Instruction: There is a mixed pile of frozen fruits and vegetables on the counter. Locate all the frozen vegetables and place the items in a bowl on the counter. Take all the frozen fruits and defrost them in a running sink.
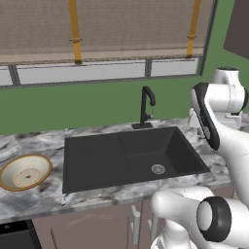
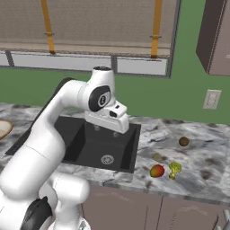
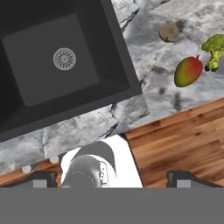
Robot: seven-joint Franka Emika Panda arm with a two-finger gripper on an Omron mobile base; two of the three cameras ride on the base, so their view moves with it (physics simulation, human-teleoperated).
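gripper: in the hand view, gripper at the bottom edge; two dark fingertips set wide apart, nothing between them; in the right base view the hand hangs at frame centre, above the sink's right half
sink: matte-black basin, centre of left base view; round metal drain in upper left of hand view; black faucet at the basin's back edge, no water visible
counter: grey-and-white veined marble, wraps the sink on all sides
red-orange fruit: right of hand view, green patch on its lower part; on the counter right of the sink, near the front edge; well up and right of the fingertips, not touching them; also at lower right of centre in right base view
broccoli: right edge of hand view, just beside the red-orange fruit; apart from the fingertips; in right base view
brownish-grey lump: top right of hand view, on the counter between sink edge and broccoli; just behind the red-orange fruit in right base view
small brown fruit: right of centre in right base view, farther back on the counter, apart from the other three
bowl: left edge of left base view, on the counter left of the sink, upright; tan rim, cream inside; far across the sink from the food items
floor: wood planks in lower right of hand view, directly above the right fingertip in frame
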